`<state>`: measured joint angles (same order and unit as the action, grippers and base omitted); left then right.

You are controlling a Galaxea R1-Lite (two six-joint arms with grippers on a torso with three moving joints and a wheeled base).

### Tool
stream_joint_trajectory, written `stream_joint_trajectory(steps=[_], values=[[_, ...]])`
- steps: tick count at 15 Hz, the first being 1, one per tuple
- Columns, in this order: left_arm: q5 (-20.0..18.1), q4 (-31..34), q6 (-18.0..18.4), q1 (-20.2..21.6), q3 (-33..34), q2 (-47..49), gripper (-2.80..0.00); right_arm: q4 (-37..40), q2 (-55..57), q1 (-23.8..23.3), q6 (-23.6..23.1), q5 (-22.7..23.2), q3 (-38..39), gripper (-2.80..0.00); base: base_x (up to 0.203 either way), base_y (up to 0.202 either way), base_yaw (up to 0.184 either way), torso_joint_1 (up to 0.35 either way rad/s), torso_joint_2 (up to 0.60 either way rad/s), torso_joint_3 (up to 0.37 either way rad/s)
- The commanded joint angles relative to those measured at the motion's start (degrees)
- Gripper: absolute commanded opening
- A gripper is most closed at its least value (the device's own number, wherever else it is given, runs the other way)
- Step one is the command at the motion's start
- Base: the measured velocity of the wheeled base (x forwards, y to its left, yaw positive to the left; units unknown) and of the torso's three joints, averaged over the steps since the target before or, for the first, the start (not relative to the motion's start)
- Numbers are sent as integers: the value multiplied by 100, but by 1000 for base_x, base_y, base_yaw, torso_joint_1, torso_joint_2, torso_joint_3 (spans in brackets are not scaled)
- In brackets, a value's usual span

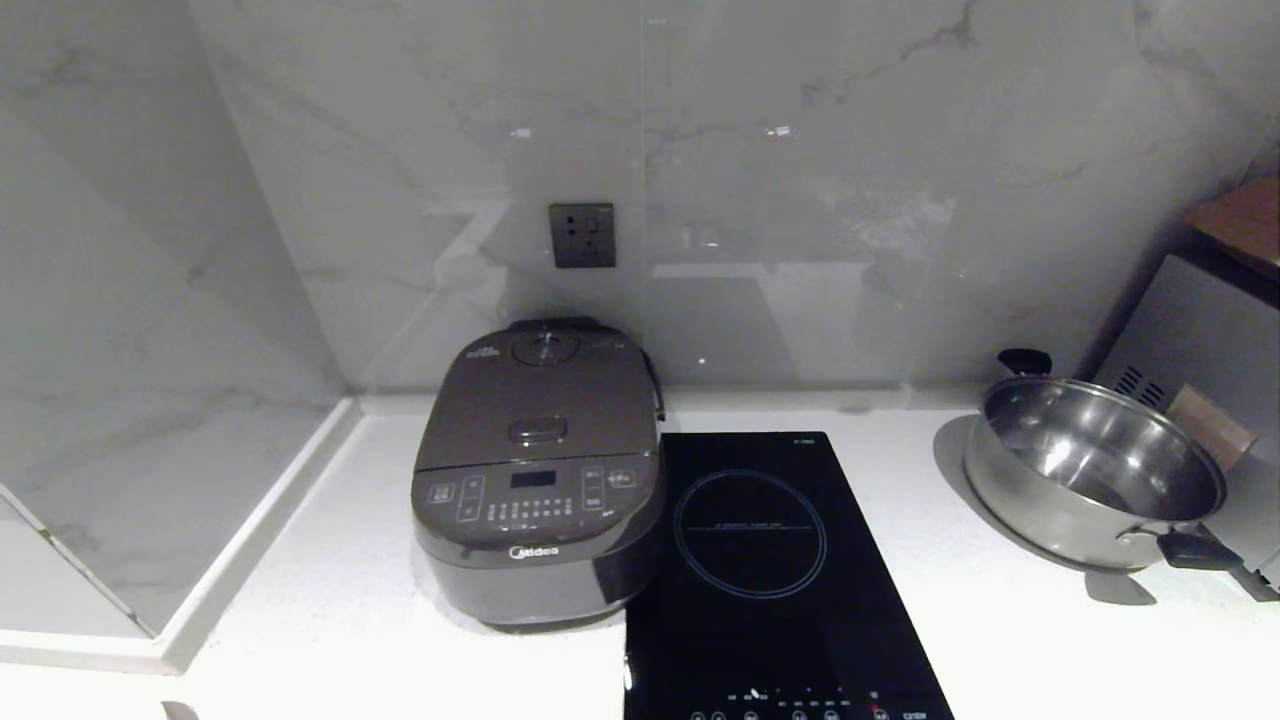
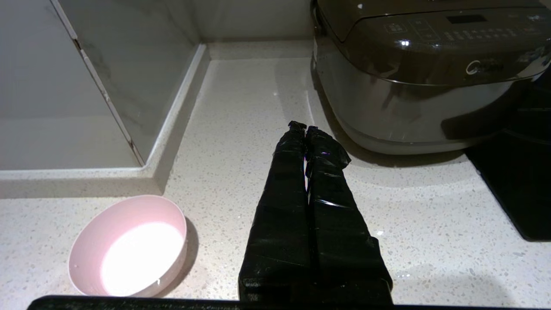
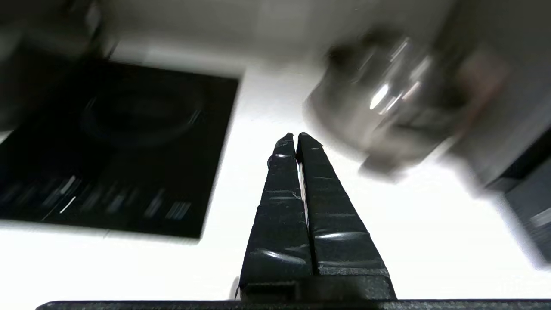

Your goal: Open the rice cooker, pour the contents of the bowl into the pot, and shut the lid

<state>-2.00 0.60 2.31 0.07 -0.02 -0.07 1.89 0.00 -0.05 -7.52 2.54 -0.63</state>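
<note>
Countertop [image 1: 1000, 620] of pale speckled stone meets marble walls in your corner. Your left gripper [image 2: 305, 128] hangs low over it with fingers pressed together, empty; your right gripper [image 3: 296, 137] is likewise closed on nothing. You have the rice cooker [image 1: 540, 470] far left with its lid [image 1: 545, 395] down, the pink bowl [image 2: 129, 247] nearer, a black hob [image 1: 770, 580] beside the cooker, and a steel pan [image 1: 1095, 470] right.
</note>
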Motion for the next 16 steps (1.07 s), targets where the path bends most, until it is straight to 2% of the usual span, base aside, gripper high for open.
stream_joint_trajectory(steps=[1,11,14,16], values=[[-2,1,-55,1,2,7,-280,136,0,5,5,45,-25,-280,0,0,0,0,0,0],[-11,19,-73,1,-15,7,-280,143,0,-4,14,43,-25,-280,0,0,0,0,0,0],[-11,10,-73,1,-15,7,-280,137,0,5,309,-13,-33,-280,0,0,0,0,0,0],[-11,19,-73,1,-15,7,-280,139,0,5,304,-16,-33,-280,0,0,0,0,0,0]])
